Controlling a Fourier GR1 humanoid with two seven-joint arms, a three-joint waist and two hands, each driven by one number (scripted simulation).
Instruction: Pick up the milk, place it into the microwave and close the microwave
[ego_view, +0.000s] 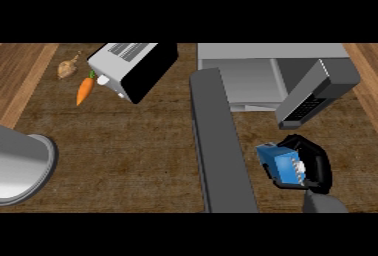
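Across the brown wooden counter (133, 150) the largest thing is the grey box-shaped microwave (244, 70) at the far side, and it stands open. Its long dark grey door (221, 145) swings out toward the robot, so the pale cavity is free to receive something. A second dark grey slab with a black keypad face (314, 95) leans at the right of the cavity; it seems to be the control panel side of the microwave, though this cannot be told for sure.

At the left edge a big round grey metal pot (22, 167) shows only in part. Farther back lies a silver and black toaster-like appliance (133, 67), tilted, and beside it an orange carrot (84, 91) and a small beige root (67, 67). These have no part in the task.

The right hand (314, 165), black, is to the right of the open door. Its fingers are curled round the small blue milk carton (282, 165), which is held sideways above the counter, near the opening. Probably the carton is held so in order to slide it into the cavity; the door must wait until then.

The left hand is not visible.
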